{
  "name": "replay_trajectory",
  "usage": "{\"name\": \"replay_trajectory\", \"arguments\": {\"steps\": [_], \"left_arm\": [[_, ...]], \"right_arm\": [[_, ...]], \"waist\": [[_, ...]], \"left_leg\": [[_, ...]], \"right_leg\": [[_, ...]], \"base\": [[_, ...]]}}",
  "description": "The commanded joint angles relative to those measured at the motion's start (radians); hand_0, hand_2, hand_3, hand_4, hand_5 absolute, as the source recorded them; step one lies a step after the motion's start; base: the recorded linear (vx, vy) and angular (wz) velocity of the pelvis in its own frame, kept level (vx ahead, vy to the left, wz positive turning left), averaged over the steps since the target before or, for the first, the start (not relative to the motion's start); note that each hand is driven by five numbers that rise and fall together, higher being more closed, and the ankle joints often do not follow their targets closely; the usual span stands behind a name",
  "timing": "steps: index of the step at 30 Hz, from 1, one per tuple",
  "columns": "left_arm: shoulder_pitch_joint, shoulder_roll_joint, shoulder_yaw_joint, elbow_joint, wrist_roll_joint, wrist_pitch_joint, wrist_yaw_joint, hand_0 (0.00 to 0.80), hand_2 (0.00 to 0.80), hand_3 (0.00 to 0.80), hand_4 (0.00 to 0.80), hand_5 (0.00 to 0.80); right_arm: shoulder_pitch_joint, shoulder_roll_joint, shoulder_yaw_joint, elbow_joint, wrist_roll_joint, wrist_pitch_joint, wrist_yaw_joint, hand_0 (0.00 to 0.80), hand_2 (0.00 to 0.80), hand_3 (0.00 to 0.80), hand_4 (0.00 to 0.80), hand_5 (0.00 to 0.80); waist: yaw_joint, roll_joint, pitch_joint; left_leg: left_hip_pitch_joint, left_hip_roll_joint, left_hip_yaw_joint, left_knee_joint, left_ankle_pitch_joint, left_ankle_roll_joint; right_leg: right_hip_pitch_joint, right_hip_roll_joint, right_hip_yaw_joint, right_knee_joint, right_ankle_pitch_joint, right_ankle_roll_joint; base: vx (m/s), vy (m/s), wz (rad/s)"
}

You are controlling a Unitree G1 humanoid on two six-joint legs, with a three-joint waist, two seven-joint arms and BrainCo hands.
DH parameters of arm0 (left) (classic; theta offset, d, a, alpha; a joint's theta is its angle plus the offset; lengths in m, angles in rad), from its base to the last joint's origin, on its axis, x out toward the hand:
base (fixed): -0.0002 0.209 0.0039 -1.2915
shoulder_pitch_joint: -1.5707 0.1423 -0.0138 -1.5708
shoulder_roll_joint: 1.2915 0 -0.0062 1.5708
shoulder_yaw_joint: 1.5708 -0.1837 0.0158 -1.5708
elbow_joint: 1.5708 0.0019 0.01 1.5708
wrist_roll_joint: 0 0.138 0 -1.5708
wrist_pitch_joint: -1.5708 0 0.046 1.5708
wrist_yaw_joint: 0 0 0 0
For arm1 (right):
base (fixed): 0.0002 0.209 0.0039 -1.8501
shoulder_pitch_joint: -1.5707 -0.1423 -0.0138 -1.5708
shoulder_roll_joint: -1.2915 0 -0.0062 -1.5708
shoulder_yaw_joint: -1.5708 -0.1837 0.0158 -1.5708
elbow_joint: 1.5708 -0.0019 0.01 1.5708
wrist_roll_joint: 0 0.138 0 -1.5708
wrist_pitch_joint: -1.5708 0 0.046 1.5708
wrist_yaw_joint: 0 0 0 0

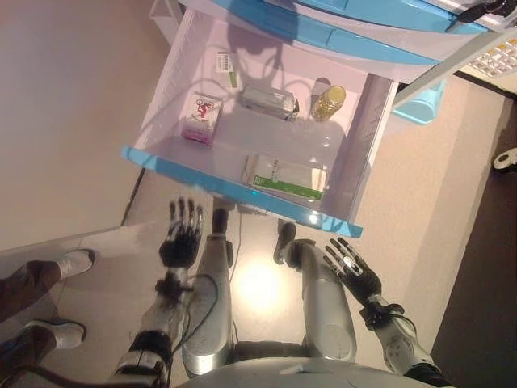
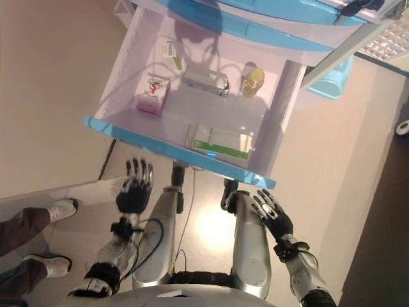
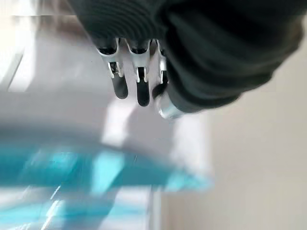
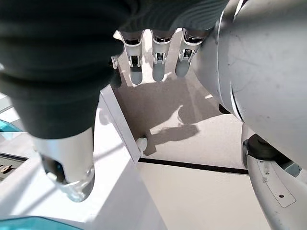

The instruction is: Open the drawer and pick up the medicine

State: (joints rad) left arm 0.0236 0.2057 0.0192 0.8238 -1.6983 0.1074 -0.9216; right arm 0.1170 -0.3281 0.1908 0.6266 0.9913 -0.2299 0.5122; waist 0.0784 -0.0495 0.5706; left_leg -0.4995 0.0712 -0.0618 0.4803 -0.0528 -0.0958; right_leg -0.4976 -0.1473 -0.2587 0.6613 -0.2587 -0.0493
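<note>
Drawer point(image 1: 161, 166) open, medicine untouched.
I see both hands empty, fingers straight: left robot hand point(image 1: 182, 234) at 7 o'clock, right robot hand point(image 1: 353, 267) at 5; green-white box point(image 1: 284, 175) nearest.

No print on the drawer's point(image 1: 242, 190) boxes is legible.

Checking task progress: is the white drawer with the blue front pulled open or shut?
Open. The white drawer with the blue front stands pulled out, its inside visible: a pink-and-white box, a green-and-white box, a yellow bottle.
</note>
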Motion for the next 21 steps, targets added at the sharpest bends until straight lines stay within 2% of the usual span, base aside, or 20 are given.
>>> {"name": "replay_trajectory", "arguments": {"steps": [1, 3, 4, 5, 6, 10, 12, 15, 18, 19, 21], "left_arm": [[0.198, -0.042, -0.039, -0.009, 0.026, 0.049, 0.076, 0.8, 0.8, 0.8, 0.8, 0.8], [0.21, -0.042, -0.032, 0.003, 0.051, 0.064, 0.121, 0.8, 0.8, 0.8, 0.8, 0.8], [0.215, -0.038, -0.03, 0.005, 0.055, 0.074, 0.148, 0.612, 0.612, 0.612, 0.612, 0.612], [0.22, -0.036, -0.023, 0.008, 0.079, 0.088, 0.174, 0.21, 0.21, 0.21, 0.21, 0.21], [0.224, -0.033, -0.019, 0.009, 0.099, 0.094, 0.191, 0.0, 0.0, 0.0, 0.0, 0.0], [0.251, -0.013, -0.006, 0.008, 0.179, 0.094, 0.334, 0.0, 0.0, 0.0, 0.0, 0.0], [0.256, 0.012, 0.023, 0.021, 0.217, 0.089, 0.389, 0.0, 0.0, 0.0, 0.0, 0.0], [0.249, 0.042, 0.054, 0.017, 0.241, 0.064, 0.416, 0.0, 0.0, 0.0, 0.0, 0.0], [0.245, 0.081, 0.079, 0.005, 0.286, 0.062, 0.454, 0.0, 0.0, 0.0, 0.0, 0.0], [0.243, 0.092, 0.084, 0.0, 0.293, 0.054, 0.455, 0.0, 0.0, 0.0, 0.0, 0.0], [0.249, 0.112, 0.093, -0.017, 0.298, 0.046, 0.467, 0.0, 0.0, 0.0, 0.0, 0.0]], "right_arm": [[0.119, 0.029, -0.032, -0.042, -0.003, -0.042, 0.006, 0.0, 0.0, 0.0, 0.0, 0.0], [0.119, 0.021, -0.045, -0.025, -0.035, -0.075, -0.041, 0.0, 0.0, 0.0, 0.0, 0.0], [0.117, 0.016, -0.055, -0.015, -0.063, -0.088, -0.085, 0.0, 0.0, 0.0, 0.0, 0.0], [0.115, 0.007, -0.062, -0.007, -0.099, -0.113, -0.133, 0.0, 0.0, 0.0, 0.0, 0.0], [0.117, 0.001, -0.067, -0.01, -0.104, -0.119, -0.148, 0.0, 0.0, 0.0, 0.0, 0.0], [0.133, -0.032, -0.105, -0.043, -0.185, -0.114, -0.33, 0.0, 0.0, 0.0, 0.0, 0.0], [0.131, -0.06, -0.142, -0.033, -0.194, -0.07, -0.435, 0.0, 0.0, 0.0, 0.0, 0.0], [0.129, -0.062, -0.186, 0.015, -0.172, -0.012, -0.511, 0.0, 0.0, 0.0, 0.0, 0.0], [0.128, -0.058, -0.253, 0.088, -0.076, 0.081, -0.574, 0.0, 0.0, 0.0, 0.0, 0.0], [0.128, -0.058, -0.278, 0.1, -0.044, 0.086, -0.594, 0.0, 0.0, 0.0, 0.0, 0.0], [0.137, -0.064, -0.329, 0.087, 0.006, 0.049, -0.64, 0.0, 0.0, 0.0, 0.0, 0.0]], "waist": [[0.016, 0.021, -0.051], [0.018, 0.023, -0.051], [0.02, 0.025, -0.051], [0.021, 0.026, -0.051], [0.021, 0.026, -0.051], [0.02, 0.02, -0.051], [0.015, 0.012, -0.051], [0.014, -0.007, -0.051], [0.015, -0.029, -0.051], [0.015, -0.034, -0.051], [0.013, -0.044, -0.051]], "left_leg": [[0.036, -0.065, 0.08, -0.051, 0.006, 0.123], [0.039, -0.065, 0.082, -0.051, 0.006, 0.122], [0.042, -0.066, 0.082, -0.051, 0.007, 0.123], [0.047, -0.067, 0.081, -0.054, 0.007, 0.123], [0.051, -0.068, 0.081, -0.057, 0.007, 0.124], [0.077, -0.066, 0.085, -0.064, 0.005, 0.127], [0.102, -0.056, 0.091, -0.074, 0.001, 0.132], [0.129, -0.039, 0.101, -0.084, -0.003, 0.132], [0.156, -0.024, 0.106, -0.094, -0.01, 0.134], [0.163, -0.02, 0.107, -0.096, -0.013, 0.135], [0.177, -0.014, 0.108, -0.101, -0.019, 0.136]], "right_leg": [[0.008, 0.007, 0.006, 0.079, 0.026, 0.038], [0.012, 0.005, 0.004, 0.077, 0.028, 0.039], [0.015, 0.003, 0.004, 0.074, 0.032, 0.041], [0.019, 0.003, 0.005, 0.07, 0.035, 0.043], [0.023, 0.002, 0.005, 0.067, 0.04, 0.046], [0.042, -0.005, 0.009, 0.055, 0.069, 0.065], [0.054, -0.011, 0.015, 0.051, 0.099, 0.086], [0.083, -0.013, 0.015, 0.028, 0.131, 0.109], [0.115, -0.011, 0.018, -0.007, 0.166, 0.133], [0.124, -0.011, 0.019, -0.015, 0.178, 0.14], [0.143, -0.009, 0.024, -0.036, 0.198, 0.152]], "base": [[0.001, 0.006, 0.1], [0.009, 0.009, 0.07], [0.02, 0.009, 0.05], [0.024, 0.009, 0.1], [0.032, 0.008, 0.14], [0.043, 0.001, 0.06], [0.071, -0.019, 0.01], [0.071, -0.076, -0.02], [0.066, -0.099, -0.01], [0.068, -0.078, 0.0], [0.061, -0.059, -0.05]]}}
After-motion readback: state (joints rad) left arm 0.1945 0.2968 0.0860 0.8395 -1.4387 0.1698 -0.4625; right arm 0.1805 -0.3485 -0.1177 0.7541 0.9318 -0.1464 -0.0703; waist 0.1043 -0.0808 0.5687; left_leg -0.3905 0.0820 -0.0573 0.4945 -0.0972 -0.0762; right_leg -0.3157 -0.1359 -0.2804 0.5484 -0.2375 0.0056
